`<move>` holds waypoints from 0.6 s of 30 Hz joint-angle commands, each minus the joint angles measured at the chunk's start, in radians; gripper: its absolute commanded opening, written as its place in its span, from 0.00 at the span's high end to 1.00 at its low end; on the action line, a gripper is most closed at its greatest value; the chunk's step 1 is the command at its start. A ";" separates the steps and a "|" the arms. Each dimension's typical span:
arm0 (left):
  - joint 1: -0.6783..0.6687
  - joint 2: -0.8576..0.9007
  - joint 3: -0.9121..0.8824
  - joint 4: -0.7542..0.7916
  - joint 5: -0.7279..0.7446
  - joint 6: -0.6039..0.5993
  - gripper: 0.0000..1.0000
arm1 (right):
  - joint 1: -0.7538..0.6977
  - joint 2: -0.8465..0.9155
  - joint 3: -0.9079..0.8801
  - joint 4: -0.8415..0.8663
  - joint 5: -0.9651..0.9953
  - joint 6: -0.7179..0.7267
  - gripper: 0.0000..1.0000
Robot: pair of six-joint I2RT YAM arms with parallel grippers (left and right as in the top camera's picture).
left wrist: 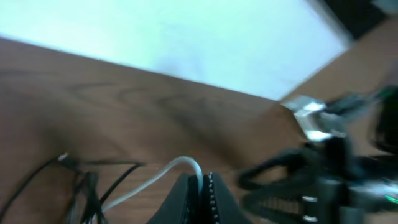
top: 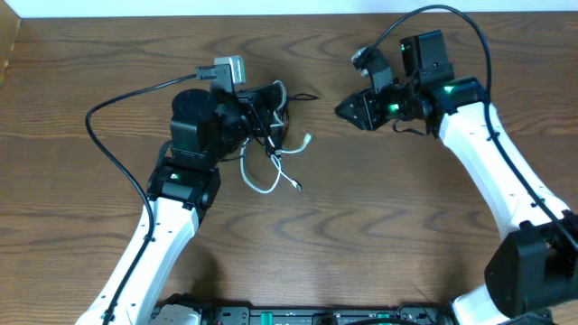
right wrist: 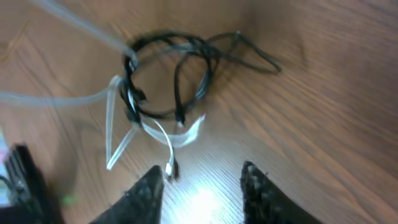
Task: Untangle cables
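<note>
The cables lie tangled left of the table's middle. The black cable (top: 274, 97) forms a small loop (right wrist: 168, 74). The white cable (top: 263, 183) trails out toward the front, and its plug end (right wrist: 169, 167) lies just ahead of my right fingers. My left gripper (top: 256, 116) sits over the bundle, shut on the white cable (left wrist: 155, 181), which arches up out of the closed jaws (left wrist: 200, 178). Black strands (left wrist: 87, 182) lie to its right. My right gripper (top: 347, 109) is off to the right of the bundle and apart from it. It stands open (right wrist: 202, 171) with only bare wood between its fingers.
A thick black arm wire (top: 107, 137) curves over the table on the left, and another (top: 456, 16) arcs above the right arm. The right arm (left wrist: 323, 180) shows blurred close beside my left gripper. The table's far edge (left wrist: 186, 81) meets a pale surface.
</note>
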 commanded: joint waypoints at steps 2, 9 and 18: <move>0.001 -0.015 0.004 0.087 0.218 0.021 0.93 | 0.021 0.047 0.004 0.052 -0.046 0.089 0.54; 0.001 -0.015 0.004 0.251 0.414 -0.008 0.93 | 0.023 0.102 0.004 0.121 -0.107 0.118 0.45; 0.011 -0.015 0.005 0.419 0.417 -0.141 0.92 | 0.023 0.140 0.004 0.150 -0.119 0.117 0.40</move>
